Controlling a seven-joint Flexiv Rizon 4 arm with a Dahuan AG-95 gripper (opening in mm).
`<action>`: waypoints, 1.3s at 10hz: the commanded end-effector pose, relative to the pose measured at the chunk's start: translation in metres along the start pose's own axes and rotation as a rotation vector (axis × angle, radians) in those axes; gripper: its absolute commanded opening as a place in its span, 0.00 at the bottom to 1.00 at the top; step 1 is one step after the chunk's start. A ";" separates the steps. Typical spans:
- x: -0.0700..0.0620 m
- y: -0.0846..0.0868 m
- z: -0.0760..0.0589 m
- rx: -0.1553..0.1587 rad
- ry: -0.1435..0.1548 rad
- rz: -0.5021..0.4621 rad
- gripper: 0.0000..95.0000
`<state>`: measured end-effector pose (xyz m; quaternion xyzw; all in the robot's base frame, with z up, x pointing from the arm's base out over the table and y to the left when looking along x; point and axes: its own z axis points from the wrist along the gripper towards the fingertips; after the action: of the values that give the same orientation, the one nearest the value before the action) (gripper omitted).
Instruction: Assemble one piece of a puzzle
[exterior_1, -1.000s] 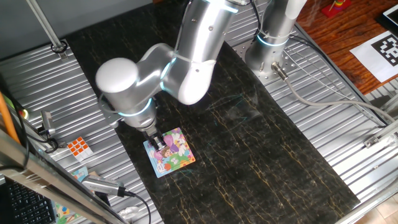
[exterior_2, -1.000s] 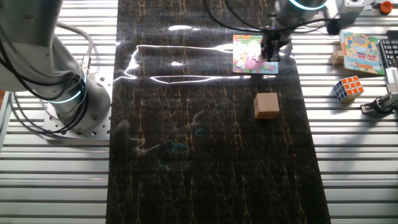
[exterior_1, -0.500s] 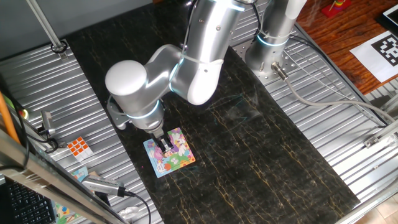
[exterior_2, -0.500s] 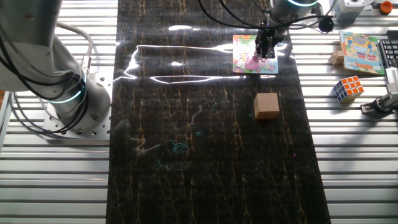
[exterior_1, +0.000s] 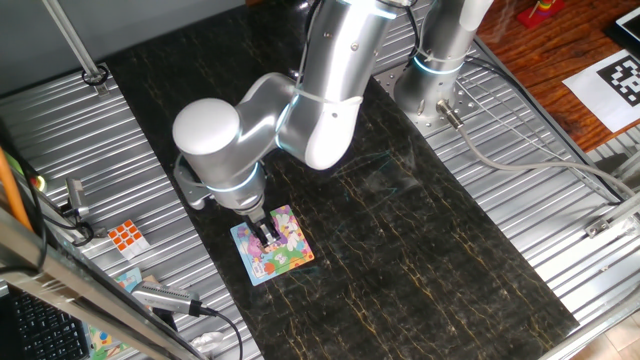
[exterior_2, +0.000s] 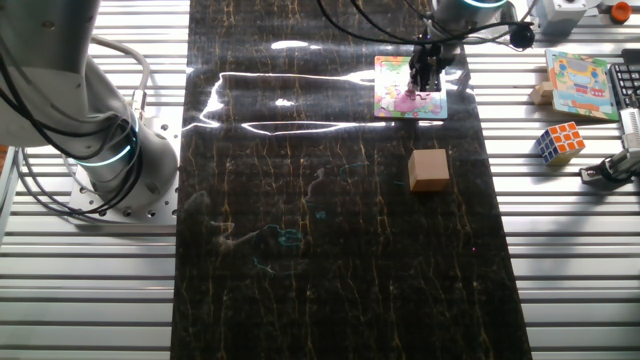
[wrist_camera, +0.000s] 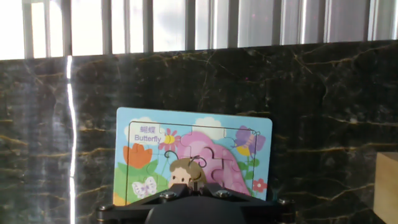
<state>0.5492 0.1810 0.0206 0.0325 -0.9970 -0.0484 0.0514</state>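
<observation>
The puzzle (exterior_1: 283, 255) lies flat on the dark marble strip, a light blue board with a pink, yellow and green cartoon picture (wrist_camera: 186, 146). My gripper (exterior_1: 267, 234) points straight down over its middle (exterior_2: 426, 84), fingertips at or just above the board. In the hand view the gripper (wrist_camera: 194, 185) has its two dark fingers drawn together, with a thin tan sliver pinched between them that I take for the piece; its pink-purple face is hidden. The lower part of the puzzle (exterior_2: 396, 92) is covered by the hand.
A tan wooden cube (exterior_2: 429, 169) stands on the marble close to the puzzle and shows at the right edge of the hand view as a wooden cube (wrist_camera: 387, 183). An orange-and-white twisty cube (exterior_2: 558, 142) and a second picture board (exterior_2: 578, 83) lie on the ribbed metal. The arm's base (exterior_2: 110, 150) is bolted beside the strip.
The gripper has slid a short way from the puzzle's edge toward its middle, most of it in the first half second. The puzzle and the wooden cube have stayed put.
</observation>
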 end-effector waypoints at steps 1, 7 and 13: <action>-0.001 -0.001 0.000 0.001 -0.001 -0.006 0.00; 0.000 -0.005 0.006 0.004 -0.013 -0.022 0.00; -0.002 -0.006 0.002 0.001 -0.011 -0.021 0.00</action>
<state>0.5524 0.1751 0.0189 0.0433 -0.9969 -0.0476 0.0455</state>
